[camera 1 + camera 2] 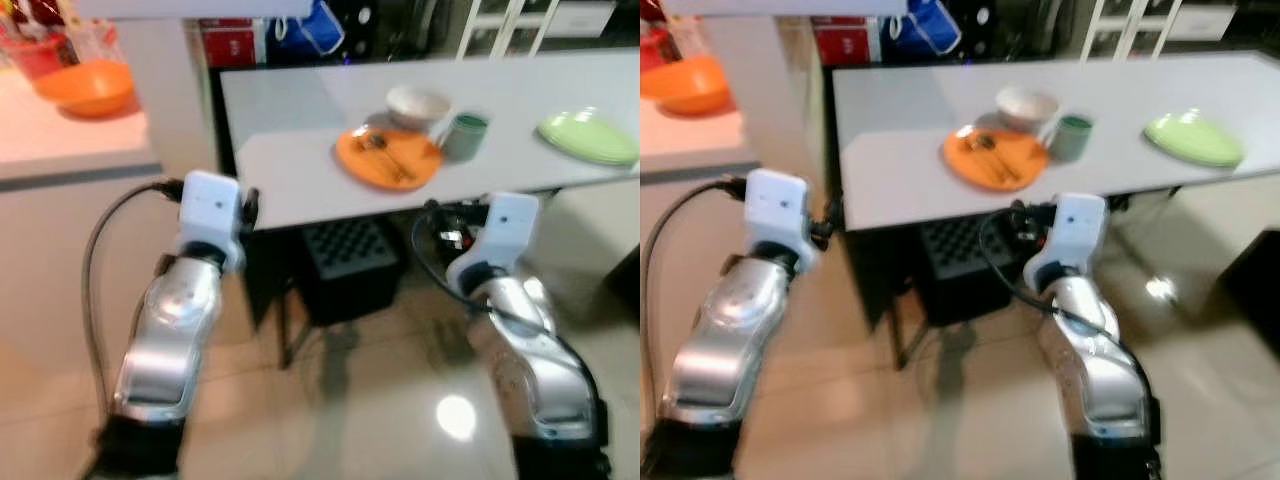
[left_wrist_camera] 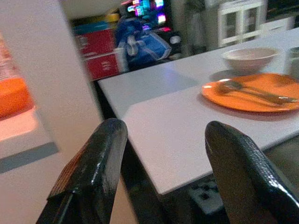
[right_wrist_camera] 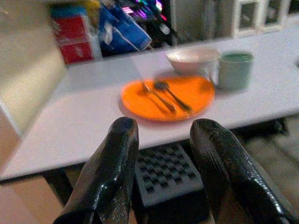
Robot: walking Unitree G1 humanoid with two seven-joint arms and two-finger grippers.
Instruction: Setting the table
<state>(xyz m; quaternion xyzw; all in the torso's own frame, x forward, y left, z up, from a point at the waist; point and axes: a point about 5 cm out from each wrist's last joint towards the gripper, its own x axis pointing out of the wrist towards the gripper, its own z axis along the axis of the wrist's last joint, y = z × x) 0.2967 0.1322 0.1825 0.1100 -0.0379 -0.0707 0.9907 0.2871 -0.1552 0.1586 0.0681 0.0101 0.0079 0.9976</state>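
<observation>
Left gripper (image 2: 163, 154): foreground, fingers spread apart, empty, short of the table's near left corner.
Right gripper (image 3: 163, 149): foreground, fingers parted, holding nothing, aimed at the table edge.
Black crate (image 1: 345, 262): under the table, centre of frame.
White table (image 1: 290, 160): upper middle to right.
Orange plate (image 1: 388, 157): centre of table, a fork (image 3: 159, 97) and spoon (image 3: 172, 94) lying on it.
White bowl (image 1: 418, 106): just behind the plate.
Green cup (image 1: 466, 136): right of the bowl, beside the plate.
Green plate (image 1: 588, 137): far right, well apart.
Orange bowl (image 1: 86, 88): upper left, on a separate counter.

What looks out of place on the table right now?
The fork and spoon lie on top of the orange plate instead of beside it. The white bowl and green cup crowd its far edge.
</observation>
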